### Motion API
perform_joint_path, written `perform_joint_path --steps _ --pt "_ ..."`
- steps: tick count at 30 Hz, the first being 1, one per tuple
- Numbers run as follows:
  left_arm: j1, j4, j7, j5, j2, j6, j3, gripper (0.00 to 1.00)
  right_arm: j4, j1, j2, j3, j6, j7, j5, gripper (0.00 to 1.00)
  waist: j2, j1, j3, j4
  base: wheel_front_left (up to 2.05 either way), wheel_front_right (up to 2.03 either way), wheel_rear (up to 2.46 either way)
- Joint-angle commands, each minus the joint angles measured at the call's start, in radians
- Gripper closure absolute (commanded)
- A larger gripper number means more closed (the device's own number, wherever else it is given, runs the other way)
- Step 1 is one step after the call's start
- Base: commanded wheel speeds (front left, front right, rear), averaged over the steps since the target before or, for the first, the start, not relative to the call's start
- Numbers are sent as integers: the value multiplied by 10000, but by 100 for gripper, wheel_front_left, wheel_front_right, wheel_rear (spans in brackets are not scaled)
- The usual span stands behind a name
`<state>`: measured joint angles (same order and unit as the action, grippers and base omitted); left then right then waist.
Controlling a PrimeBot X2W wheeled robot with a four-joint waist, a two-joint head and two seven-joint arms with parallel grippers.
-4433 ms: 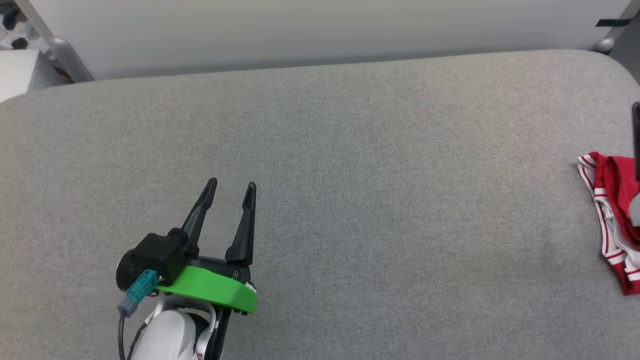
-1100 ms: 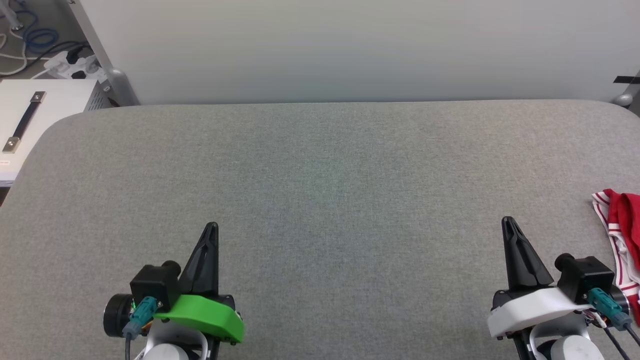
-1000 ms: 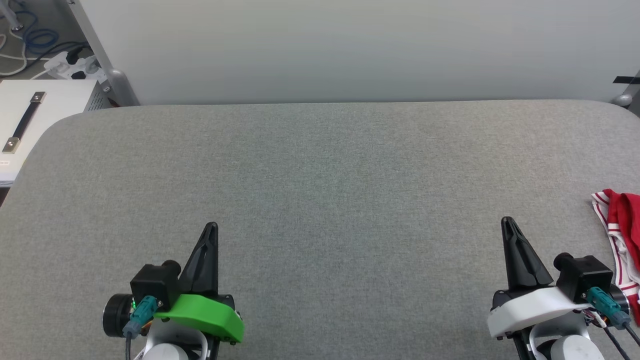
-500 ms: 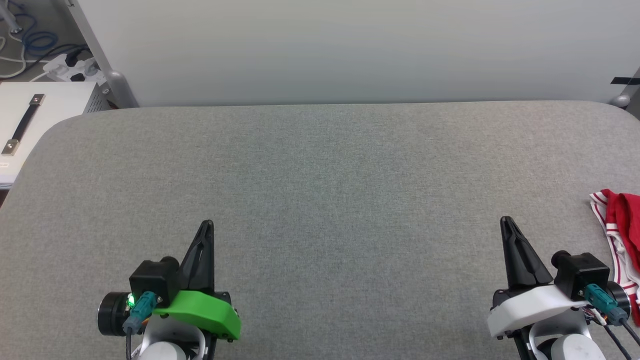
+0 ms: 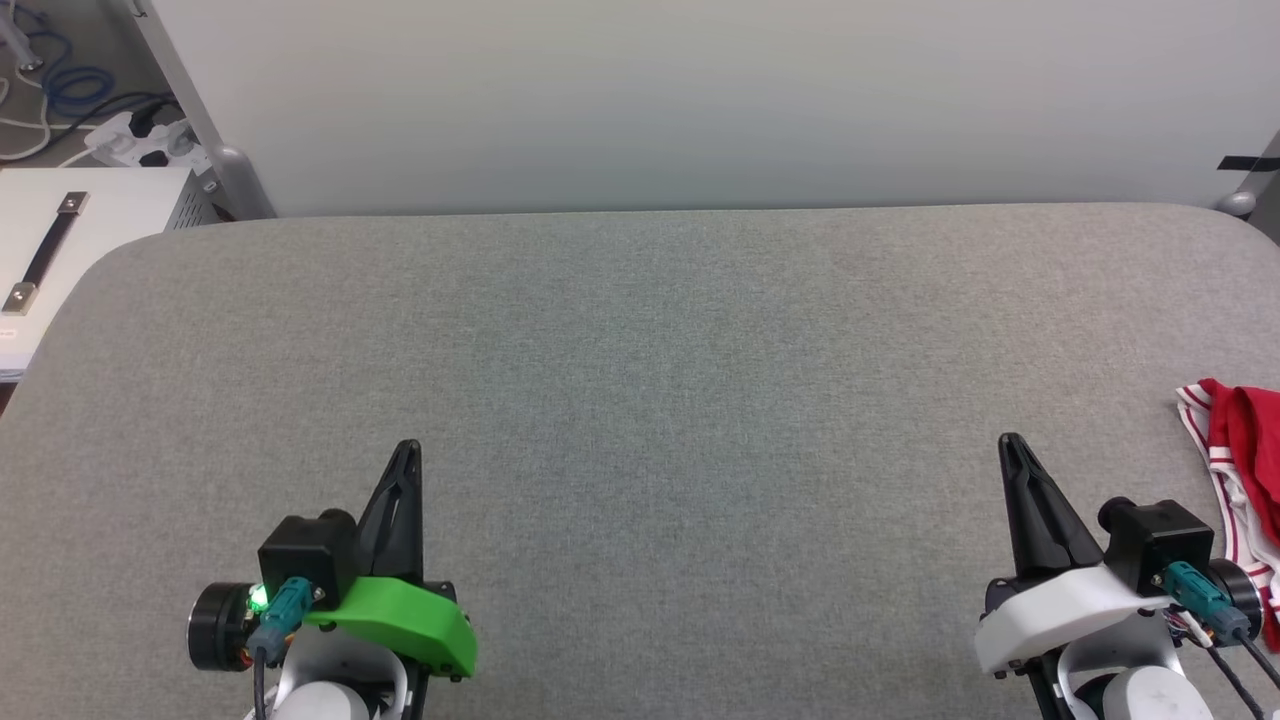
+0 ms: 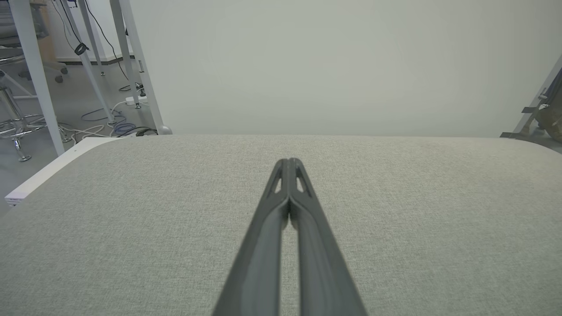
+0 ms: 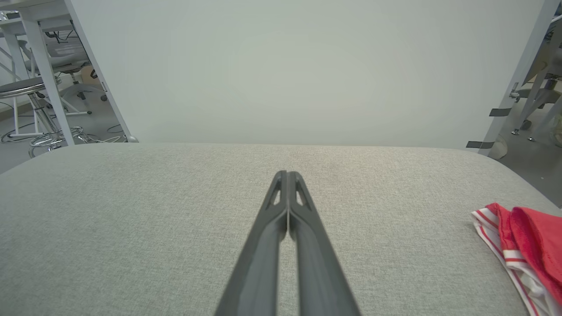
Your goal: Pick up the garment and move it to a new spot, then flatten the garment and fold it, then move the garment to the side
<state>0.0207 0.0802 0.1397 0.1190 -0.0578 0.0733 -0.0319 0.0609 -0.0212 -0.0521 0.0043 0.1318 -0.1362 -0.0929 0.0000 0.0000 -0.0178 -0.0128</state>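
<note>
Garment (image 5: pixel 1238 440) noted at the right edge of the table (image 5: pixel 640 340), released, partly cut off by the head view. Right gripper (image 5: pixel 1010 445) has been drawn back from it, fingers pressed together, empty. Left gripper (image 5: pixel 408 452), spread seconds ago, is likewise closed and empty. Move-aside step judged complete.

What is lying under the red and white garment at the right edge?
The garment lies bunched on the grey padded table. Whatever sits beneath its folds is covered, and its right part runs out of frame.
</note>
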Motion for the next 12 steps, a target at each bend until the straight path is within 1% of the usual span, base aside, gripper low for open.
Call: perform_joint_path --steps 1,12 --pt "-98 -95 -70 -114 36 -91 14 100 -73 101 9 -2 -5 53 86 100 0 0 4 2 0 0 0" --pt "-116 -213 -292 -294 43 -198 65 100 -163 119 10 -9 -6 273 228 100 0 0 33 23 0 0 0"
